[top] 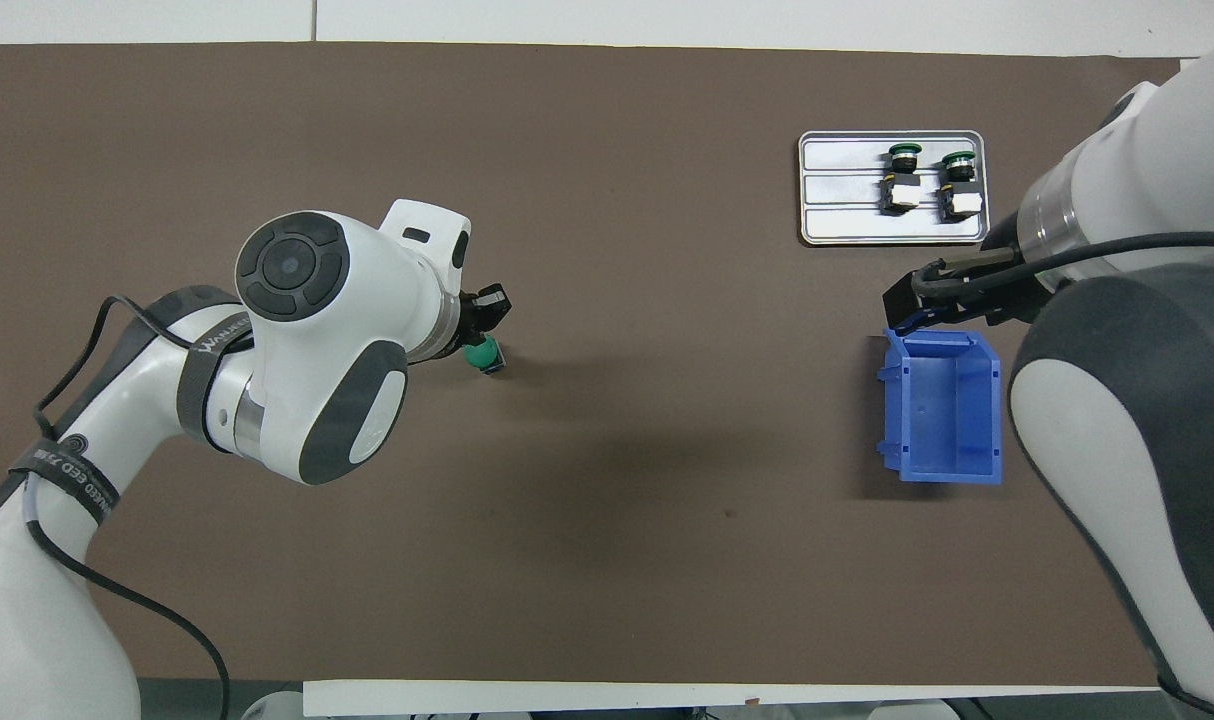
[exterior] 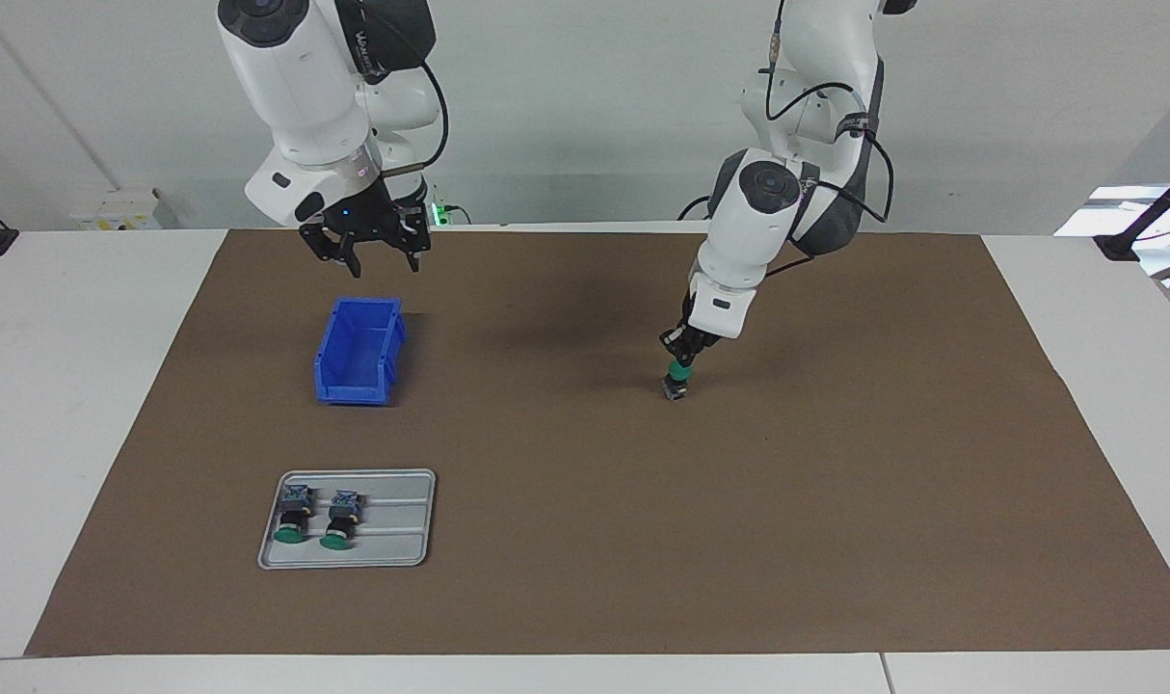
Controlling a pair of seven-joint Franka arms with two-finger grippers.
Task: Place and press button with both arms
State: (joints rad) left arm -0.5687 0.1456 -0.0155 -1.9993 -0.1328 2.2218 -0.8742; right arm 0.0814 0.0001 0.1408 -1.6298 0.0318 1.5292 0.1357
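left gripper clamped on button over the mat

button [exterior: 678, 379] held in the air above the brown mat [exterior: 585, 578], green cap up, block end down, well apart from the blue bin [exterior: 358, 352] toward the left arm's end of the table. pinched at the cap by the left gripper [exterior: 682, 359], fingertips closed tight on it, wrist tilted down from above.

right gripper [exterior: 378, 251] raised in the air, over the mat just at the bin's tray-side end, fingers spread apart, nothing between them.

blue bin open side up, nothing seen inside. grey tray [exterior: 392, 554] on the mat, farther from the robots than the bin, near it. two more buttons [exterior: 294, 513] [exterior: 339, 519] lying side by side in the tray, at the end away from the left arm, green caps pointing away from the bin.
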